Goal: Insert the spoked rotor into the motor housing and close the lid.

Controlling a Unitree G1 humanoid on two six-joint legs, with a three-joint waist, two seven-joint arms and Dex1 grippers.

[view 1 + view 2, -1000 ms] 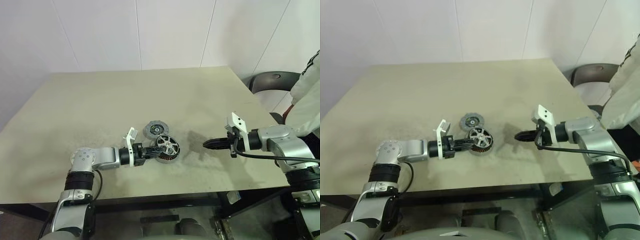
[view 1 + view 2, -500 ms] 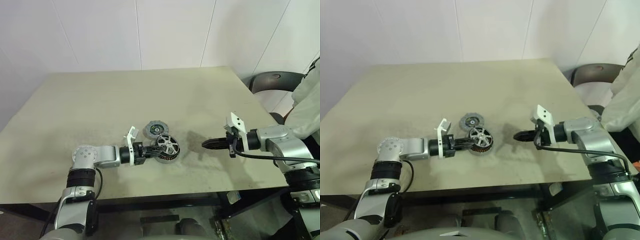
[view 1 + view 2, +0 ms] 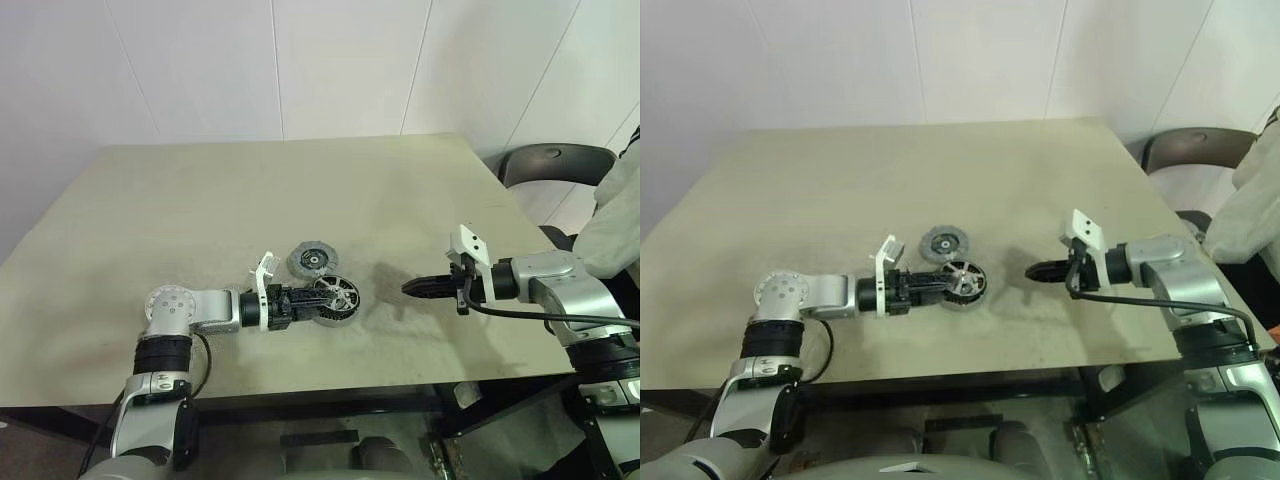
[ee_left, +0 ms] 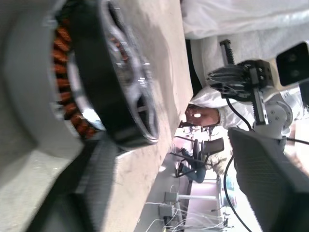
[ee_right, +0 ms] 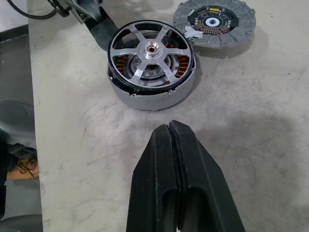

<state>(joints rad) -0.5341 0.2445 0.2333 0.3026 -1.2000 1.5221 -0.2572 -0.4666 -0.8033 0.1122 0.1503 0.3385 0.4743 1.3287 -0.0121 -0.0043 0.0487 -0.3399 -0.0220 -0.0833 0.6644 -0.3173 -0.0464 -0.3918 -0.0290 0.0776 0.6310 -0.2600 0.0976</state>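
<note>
The spoked rotor [image 5: 151,50], black-ringed with silver spokes, lies on top of the motor housing [image 5: 155,99], copper windings showing between the spokes. Just behind the housing, the grey toothed lid [image 5: 215,21] lies flat on the table. My left gripper [image 3: 303,303] sits at the housing's left side, level with the table and open. Its fingers [image 4: 99,188] stand wide apart beside the rotor's rim [image 4: 123,96] and hold nothing. My right gripper [image 5: 169,129] hovers to the right of the housing, shut and empty, pointing at it from a short way off.
The beige table [image 3: 200,200] has broad bare surface behind and to both sides of the parts. Its front edge runs just below my arms. Beyond the table's right edge are a dark chair [image 3: 548,160] and a person in white [image 3: 620,215].
My left gripper has opened and let go of the rotor. The rotor, tilted up before, now lies flatter on the housing. The right arm has stayed still.
</note>
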